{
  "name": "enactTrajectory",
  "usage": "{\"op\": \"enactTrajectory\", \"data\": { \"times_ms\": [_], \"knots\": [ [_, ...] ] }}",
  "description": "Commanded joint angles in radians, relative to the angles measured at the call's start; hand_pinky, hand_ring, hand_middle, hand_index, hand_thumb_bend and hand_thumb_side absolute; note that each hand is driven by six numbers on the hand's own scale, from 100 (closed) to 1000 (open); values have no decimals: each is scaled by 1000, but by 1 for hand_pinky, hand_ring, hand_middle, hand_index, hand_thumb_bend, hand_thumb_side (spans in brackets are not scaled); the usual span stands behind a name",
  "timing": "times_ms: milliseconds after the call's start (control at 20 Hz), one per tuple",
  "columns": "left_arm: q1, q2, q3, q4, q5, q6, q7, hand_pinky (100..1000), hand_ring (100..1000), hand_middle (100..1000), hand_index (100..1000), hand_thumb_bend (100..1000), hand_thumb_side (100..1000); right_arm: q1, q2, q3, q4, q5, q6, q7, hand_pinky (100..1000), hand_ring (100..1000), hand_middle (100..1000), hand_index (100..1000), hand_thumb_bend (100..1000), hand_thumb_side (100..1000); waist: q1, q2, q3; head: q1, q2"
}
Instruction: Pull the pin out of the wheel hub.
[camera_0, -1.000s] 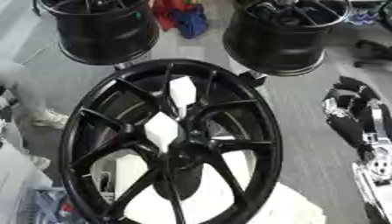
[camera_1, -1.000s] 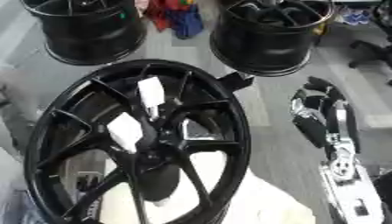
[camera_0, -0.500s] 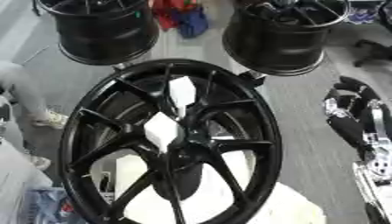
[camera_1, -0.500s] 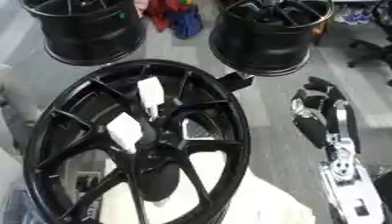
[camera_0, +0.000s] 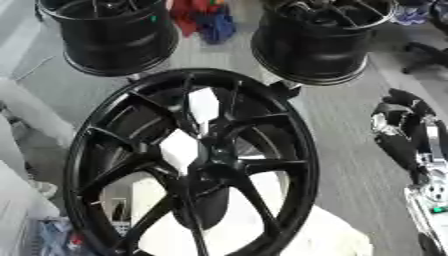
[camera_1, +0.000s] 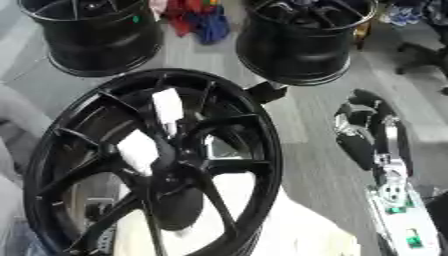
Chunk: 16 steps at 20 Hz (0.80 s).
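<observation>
Right hand comes in along the right edge, black with silver bits, hanging over the grey floor just beside the wheel and not touching it. Its fingers look curled downward with nothing in them, though it's blurry enough that I wouldn't swear to it. Left hand doesn't show up at all.

Next to it is the big black wheel, tilted up toward the camera with its spokes fanning out from the hub in the middle. Two white patches sit on top of the spokes just above the hub. As for the pin, I can't pick it out.

Something white sits under the wheel's lower edge. Further back, two more black rims stand on the floor, with a heap of red and blue stuff between them.
</observation>
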Motion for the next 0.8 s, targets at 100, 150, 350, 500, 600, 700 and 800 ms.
{"op": "enactTrajectory", "data": {
  "times_ms": [100, 150, 350, 500, 600, 700, 800],
  "knots": [
    [-80, 199, -92, -63, 21, -51, -145, 640, 698, 702, 794, 387, 357, -11, -31, 5, -5, 4, -3, 10, 690, 611, 709, 807, 100, 264, 8, -14, -8, 10, -1],
    [-105, 233, -124, -73, 27, -65, -192, 645, 698, 703, 796, 381, 351, -11, -33, 7, -4, 4, -3, 12, 690, 611, 709, 807, 100, 264, 10, -16, -13, 12, -1],
    [-208, 314, -242, -99, 48, -101, -389, 686, 710, 722, 818, 343, 302, -10, -41, 12, -1, 4, -3, 18, 690, 611, 708, 807, 100, 264, 20, -21, -29, 21, 1],
    [-298, 312, -316, -105, 42, -116, -540, 700, 719, 734, 826, 328, 280, -8, -47, 17, 2, 4, -3, 24, 690, 611, 709, 807, 100, 264, 27, -26, -39, 24, 2],
    [-359, 293, -360, -99, 33, -121, -626, 717, 722, 740, 833, 302, 239, -6, -51, 19, 4, 4, -4, 27, 690, 611, 708, 807, 100, 264, 31, -30, -43, 25, 4],
    [-416, 273, -407, -83, 23, -125, -703, 726, 727, 742, 836, 292, 223, -5, -55, 21, 5, 5, -4, 29, 690, 611, 709, 807, 100, 264, 35, -34, -48, 28, 5],
    [-466, 251, -457, -63, -4, -136, -749, 753, 719, 760, 844, 268, 184, -3, -59, 22, 6, 5, -4, 31, 690, 611, 708, 807, 100, 264, 40, -37, -53, 31, 5]
  ]
}}
